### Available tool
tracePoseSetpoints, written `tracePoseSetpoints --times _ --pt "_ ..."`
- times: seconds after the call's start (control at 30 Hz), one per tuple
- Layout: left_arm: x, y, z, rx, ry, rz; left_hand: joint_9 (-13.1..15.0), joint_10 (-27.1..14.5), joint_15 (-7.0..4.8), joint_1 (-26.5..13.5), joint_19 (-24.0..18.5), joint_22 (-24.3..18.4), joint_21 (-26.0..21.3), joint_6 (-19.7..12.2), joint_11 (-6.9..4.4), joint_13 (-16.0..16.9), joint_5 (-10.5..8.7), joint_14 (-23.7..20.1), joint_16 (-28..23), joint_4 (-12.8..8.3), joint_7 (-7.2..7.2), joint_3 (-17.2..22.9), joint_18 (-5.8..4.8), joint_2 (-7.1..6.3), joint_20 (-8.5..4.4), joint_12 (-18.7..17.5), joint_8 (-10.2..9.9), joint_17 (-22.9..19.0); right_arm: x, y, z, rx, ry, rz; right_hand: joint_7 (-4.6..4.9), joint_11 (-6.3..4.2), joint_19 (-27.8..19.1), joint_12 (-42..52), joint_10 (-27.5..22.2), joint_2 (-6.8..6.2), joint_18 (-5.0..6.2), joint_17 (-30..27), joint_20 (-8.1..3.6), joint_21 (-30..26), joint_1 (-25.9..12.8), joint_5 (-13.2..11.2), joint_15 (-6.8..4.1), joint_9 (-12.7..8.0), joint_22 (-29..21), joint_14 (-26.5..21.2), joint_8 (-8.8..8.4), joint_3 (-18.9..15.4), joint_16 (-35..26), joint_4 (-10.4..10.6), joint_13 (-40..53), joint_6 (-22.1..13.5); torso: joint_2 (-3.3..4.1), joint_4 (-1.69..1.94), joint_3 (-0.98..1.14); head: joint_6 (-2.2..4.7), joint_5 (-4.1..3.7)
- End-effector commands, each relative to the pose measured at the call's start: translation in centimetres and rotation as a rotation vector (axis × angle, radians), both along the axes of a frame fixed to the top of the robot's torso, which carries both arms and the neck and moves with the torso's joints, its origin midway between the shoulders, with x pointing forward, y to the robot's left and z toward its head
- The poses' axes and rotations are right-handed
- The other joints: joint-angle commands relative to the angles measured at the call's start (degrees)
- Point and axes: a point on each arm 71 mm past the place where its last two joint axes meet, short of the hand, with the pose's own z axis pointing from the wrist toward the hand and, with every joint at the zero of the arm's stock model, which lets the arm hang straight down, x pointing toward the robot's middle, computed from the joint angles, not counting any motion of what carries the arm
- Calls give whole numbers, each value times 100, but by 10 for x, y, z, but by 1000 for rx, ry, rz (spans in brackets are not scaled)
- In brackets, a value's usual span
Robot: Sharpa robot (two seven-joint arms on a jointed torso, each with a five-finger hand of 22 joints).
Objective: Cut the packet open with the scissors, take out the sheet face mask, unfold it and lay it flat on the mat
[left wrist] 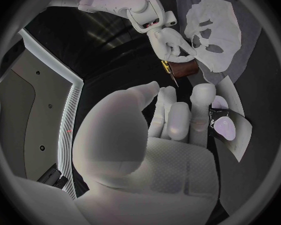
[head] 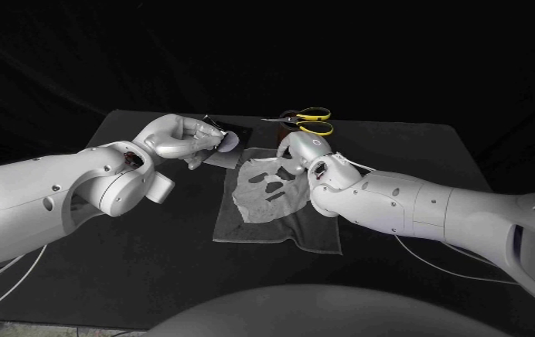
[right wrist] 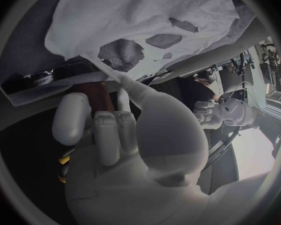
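In the head view the sheet face mask [head: 267,190] lies opened out on the mat [head: 312,233] and the scissors [head: 309,120] rest just beyond the mat's far edge, so cutting and extraction look done. The left wrist view shows the left hand [left wrist: 172,120] hovering over the packet [left wrist: 231,130] by the mat's far left corner. In the right wrist view the right hand [right wrist: 134,130] pinches a corner of the mask at the mat's far edge, so I judge only smoothing and letting go remain.

Packet [head: 231,141] partly behind left robot hand [head: 184,137]
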Motion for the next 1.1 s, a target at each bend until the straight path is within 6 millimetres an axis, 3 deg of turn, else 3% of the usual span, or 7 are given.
tracePoseSetpoints --times 0.03,0.33,0.7,0.77,0.83,1.0,1.1 --pt "0 -1 1 -5 -1 -3 5 37 -12 -4 22 1 28 12 13 -5 33 40 -34 9 14 31 69 41 0 -19 -29 3 2 1 3 2 -35 -1 -10 -35 7 30 574 19 -101 1508 -46 16 18 38 -45 10 888 598 38 40 20 7 1464 -34 -3 1 5 0 1" --pt "0 0 2 -2 4 -2 5 37 -11 -4 26 3 32 10 15 -7 33 33 -38 11 15 31 68 43 0 -23 -33 -13 4 2 4 -16 -34 -10 -15 -40 -16 -26 545 -48 -88 1508 -52 -67 56 37 -49 101 869 598 111 91 20 -49 1406 -80 0 -4 3 0 5" --pt "0 0 1 1 12 -5 6 37 -10 -5 24 -3 25 5 18 -11 32 33 -41 14 18 28 69 42 0 -29 -40 -18 5 5 6 -18 -48 -18 97 47 -88 -203 450 -202 -59 1508 -19 -305 53 37 12 145 813 598 78 83 20 -133 1230 -245 -2 -5 3 0 -11" --pt "0 -1 1 1 14 -6 6 36 -8 -7 27 -4 25 2 22 -15 32 35 -42 16 20 26 69 39 0 -33 -45 -18 5 5 6 -20 -48 -18 157 94 -102 -235 432 -267 -57 1508 3 -344 33 37 47 132 804 598 19 67 20 -155 1201 -352 -1 -4 4 0 -7" --pt "0 -1 1 1 16 -8 6 36 -8 -7 27 -4 25 2 22 -15 32 35 -42 16 20 26 69 39 0 -33 -45 -18 5 5 6 -21 -45 -18 277 193 -118 -266 415 -362 -58 1508 49 -392 -32 34 123 87 792 598 -131 22 20 -157 1174 -621 0 -7 6 0 -12" --pt "0 -1 1 2 20 -9 6 36 -8 -7 27 -4 25 2 22 -15 32 35 -42 16 20 26 69 39 0 -33 -45 -18 4 6 6 -23 -35 -16 503 388 -127 -293 401 -462 -70 1508 176 -426 -82 36 296 16 785 598 -419 -68 20 -169 1153 -1153 0 -9 5 0 -15" --pt "0 -1 0 3 21 -10 6 36 -8 -7 27 -4 25 2 22 -15 32 35 -42 16 20 26 69 39 0 -33 -45 -18 3 6 6 -22 -32 -16 517 410 -129 -298 399 -478 -67 1508 198 -433 -73 35 317 10 784 598 -464 -88 20 -181 1150 -1238 -2 -11 6 0 -19"
